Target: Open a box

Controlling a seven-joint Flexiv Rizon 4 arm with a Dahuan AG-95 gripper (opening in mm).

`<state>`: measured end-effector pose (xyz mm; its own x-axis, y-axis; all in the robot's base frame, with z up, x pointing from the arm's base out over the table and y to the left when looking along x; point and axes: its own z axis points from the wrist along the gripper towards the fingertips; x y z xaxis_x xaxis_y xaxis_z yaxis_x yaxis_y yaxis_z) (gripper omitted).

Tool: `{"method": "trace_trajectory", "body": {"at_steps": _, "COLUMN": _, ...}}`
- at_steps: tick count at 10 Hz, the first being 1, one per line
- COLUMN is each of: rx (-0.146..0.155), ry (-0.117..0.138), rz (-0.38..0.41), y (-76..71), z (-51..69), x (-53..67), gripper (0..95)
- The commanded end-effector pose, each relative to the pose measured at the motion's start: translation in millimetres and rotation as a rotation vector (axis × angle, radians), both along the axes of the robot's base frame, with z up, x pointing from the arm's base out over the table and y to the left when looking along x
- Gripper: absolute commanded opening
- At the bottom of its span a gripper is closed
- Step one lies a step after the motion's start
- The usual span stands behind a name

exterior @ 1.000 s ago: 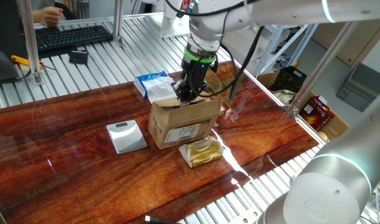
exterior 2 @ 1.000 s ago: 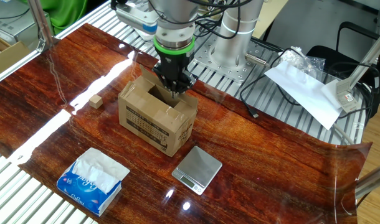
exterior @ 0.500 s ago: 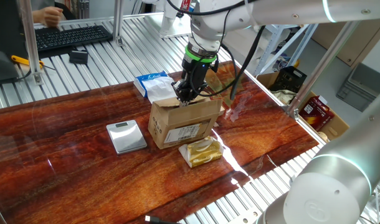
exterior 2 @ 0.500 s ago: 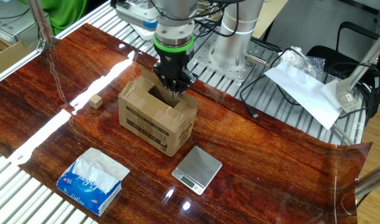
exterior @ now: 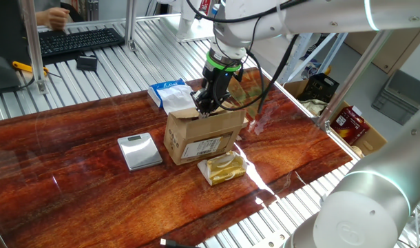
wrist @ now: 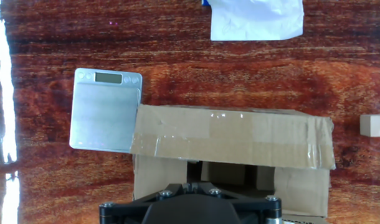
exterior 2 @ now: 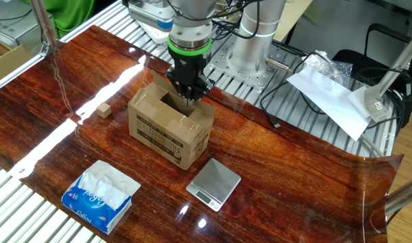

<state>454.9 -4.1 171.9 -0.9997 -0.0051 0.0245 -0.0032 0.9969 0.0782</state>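
Observation:
The brown cardboard box (exterior: 203, 136) stands mid-table with its white label facing the front. In the other fixed view the box (exterior 2: 167, 129) shows a dark gap in its top between the flaps. My gripper (exterior: 202, 109) points straight down, fingertips dipped into that gap at the box's back edge (exterior 2: 188, 102). In the hand view the shut fingertips (wrist: 189, 185) sit over the dark opening, with a taped flap (wrist: 233, 137) folded out beyond them. Nothing shows between the fingers.
A silver scale (exterior: 139, 151) lies left of the box, a yellow packet (exterior: 224, 167) in front of it, a blue-and-white tissue packet (exterior: 167, 93) behind it. A small wooden block (exterior 2: 103, 109) sits apart on the table. A keyboard (exterior: 79, 40) lies far back.
The arm above the wrist has shifted slightly to the right; the fingertips stay in the box's top gap and the box has not moved.

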Motion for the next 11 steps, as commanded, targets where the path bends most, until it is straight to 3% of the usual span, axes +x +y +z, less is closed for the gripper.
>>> {"method": "trace_trajectory", "body": {"at_steps": 1, "rx": 0.003, "ry": 0.004, "rz": 0.002, "y": 0.2, "z": 0.3, "x": 0.1, "gripper": 0.0}}
{"method": "trace_trajectory", "body": {"at_steps": 5, "rx": 0.012, "ry": 0.008, "rz": -0.008, "y": 3.4, "z": 0.4, "x": -5.0, "gripper": 0.0}}
{"method": "trace_trajectory", "body": {"at_steps": 9, "rx": 0.01, "ry": 0.009, "rz": -0.024, "y": 11.2, "z": 5.4, "x": -20.4, "gripper": 0.0}}
{"method": "trace_trajectory", "body": {"at_steps": 11, "rx": 0.004, "ry": -0.006, "rz": -0.023, "y": 14.1, "z": 6.2, "x": -26.7, "gripper": 0.0}}
